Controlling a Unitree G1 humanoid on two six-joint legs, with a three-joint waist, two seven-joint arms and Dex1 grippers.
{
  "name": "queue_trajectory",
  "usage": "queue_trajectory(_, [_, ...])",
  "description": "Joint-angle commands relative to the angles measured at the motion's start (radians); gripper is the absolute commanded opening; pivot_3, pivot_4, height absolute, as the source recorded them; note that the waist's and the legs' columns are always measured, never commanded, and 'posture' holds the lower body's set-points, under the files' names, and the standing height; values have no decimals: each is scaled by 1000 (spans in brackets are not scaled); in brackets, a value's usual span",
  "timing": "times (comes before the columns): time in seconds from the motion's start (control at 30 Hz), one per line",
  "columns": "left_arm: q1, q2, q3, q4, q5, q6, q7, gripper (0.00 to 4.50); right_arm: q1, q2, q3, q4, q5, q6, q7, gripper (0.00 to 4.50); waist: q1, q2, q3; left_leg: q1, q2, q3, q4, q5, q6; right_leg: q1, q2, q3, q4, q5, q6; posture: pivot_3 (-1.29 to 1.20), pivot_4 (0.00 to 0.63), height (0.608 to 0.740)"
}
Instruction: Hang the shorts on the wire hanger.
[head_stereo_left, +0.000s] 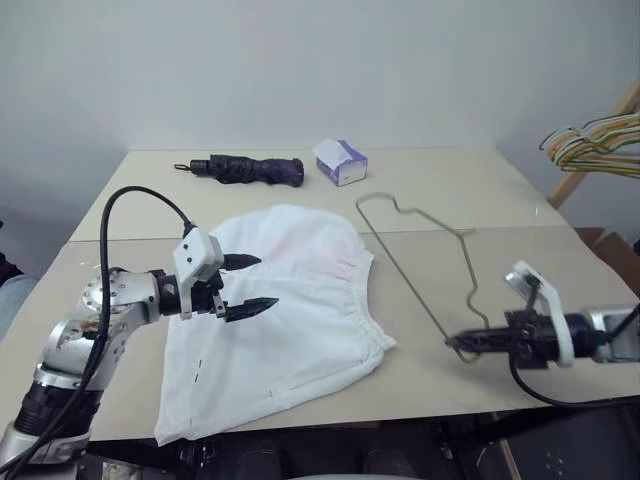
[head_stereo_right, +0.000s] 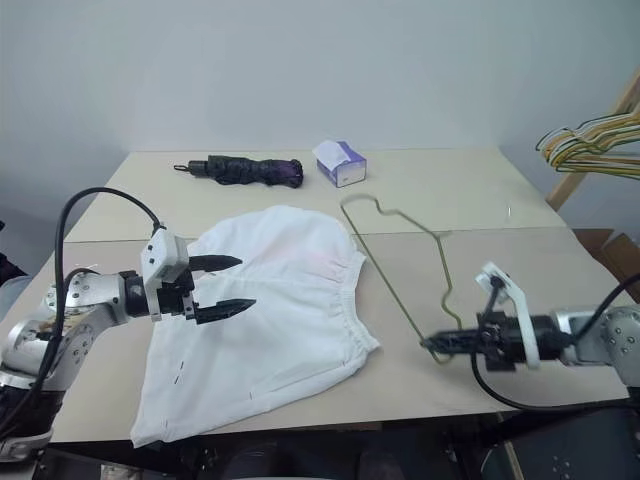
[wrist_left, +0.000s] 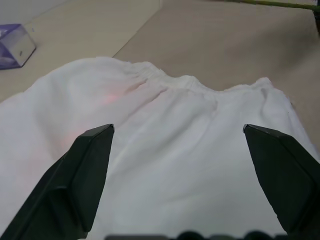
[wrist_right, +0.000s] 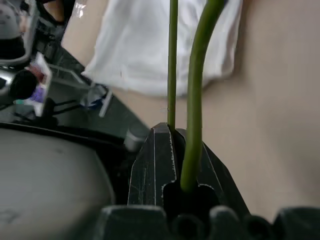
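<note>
The white shorts (head_stereo_left: 300, 320) lie spread flat on the table, their gathered waistband toward the right. My left gripper (head_stereo_left: 264, 283) hovers open just above their left part, fingers (wrist_left: 85, 175) wide apart with only cloth (wrist_left: 175, 150) beneath them. The wire hanger (head_stereo_left: 407, 280) lies right of the shorts, hook toward the right. Near the table's front right, my right gripper (head_stereo_left: 465, 343) is shut on the hanger's near corner. In the right wrist view two strands of the wire (wrist_right: 194, 100) run out from between the closed jaws.
A folded dark umbrella (head_stereo_left: 250, 169) and a white-and-purple tissue box (head_stereo_left: 341, 161) sit at the back of the table (head_stereo_left: 500, 190). A bunch of coloured hangers (head_stereo_left: 600, 140) hangs off to the far right. The table's front edge is close below the right gripper.
</note>
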Motion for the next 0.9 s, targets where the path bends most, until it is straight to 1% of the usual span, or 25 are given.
queue_trajectory(0.03, [0, 19, -16, -46, 40, -26, -5, 4473, 26, -57, 104, 80, -78, -57, 102, 0, -2, 0, 0, 1, 0, 0, 0, 0, 0, 1, 0, 0, 0, 0, 0, 24, 0, 740])
queue_trajectory(0.1, [-4, 11, -15, -63, 29, -10, -4, 4473, 27, -72, 142, 103, -112, -89, 134, 0, -2, 0, 0, 1, 0, 0, 0, 0, 0, 0, 0, 1, 0, 0, 0, 28, 0, 740])
queue_trajectory(0.13, [-4, 9, -14, -72, 27, -8, -4, 4473, 18, -71, 155, 117, -120, -91, 147, 0, -2, 0, 0, 0, 0, 0, 0, 0, 0, 0, 0, 1, 0, 1, 2, 27, 0, 740])
queue_trajectory(0.27, [1, 9, -16, -96, 26, -5, -10, 4473, 7, -52, 199, 162, -167, -135, 186, 0, 3, 0, 0, 0, 0, 0, 0, 0, 0, -1, 1, 2, 0, 1, 4, 32, 0, 740])
queue_trajectory(0.3, [5, 10, -15, -100, 25, -4, -11, 4473, 11, -39, 189, 165, -174, -162, 190, 0, 6, 0, 0, 0, 0, 0, 0, 0, 0, -1, 1, 1, 0, 1, 4, 36, 0, 740])
queue_trajectory(0.37, [7, 10, -12, -102, 33, -5, -5, 4473, -12, -22, 185, 174, -168, -158, 206, 0, 9, 0, 0, 0, 0, 0, 1, 0, 0, 0, 1, 1, 0, 1, 4, 39, 0, 740])
queue_trajectory(0.5, [4, 11, -18, -109, 46, -4, 3, 4473, -52, 24, 236, 207, -219, -142, 168, 0, 14, 0, 0, 1, 0, 0, 1, 0, 0, 0, 1, 2, 1, 1, 4, 42, 0, 740])
queue_trajectory(0.7, [-1, 5, -29, -108, 55, -8, 0, 4473, -92, 56, 241, 278, -259, -151, 171, 0, 28, 1, 0, -1, -1, 3, 2, 0, 0, -1, 1, 1, 1, 1, 4, 42, 0, 740])
queue_trajectory(0.9, [-4, -3, -29, -101, 56, -10, 0, 4473, -92, 29, 230, 328, -285, -164, 202, 0, 29, 1, 0, -1, -1, 6, 2, 0, 0, 0, 1, 1, 1, 1, 4, 43, 0, 740])
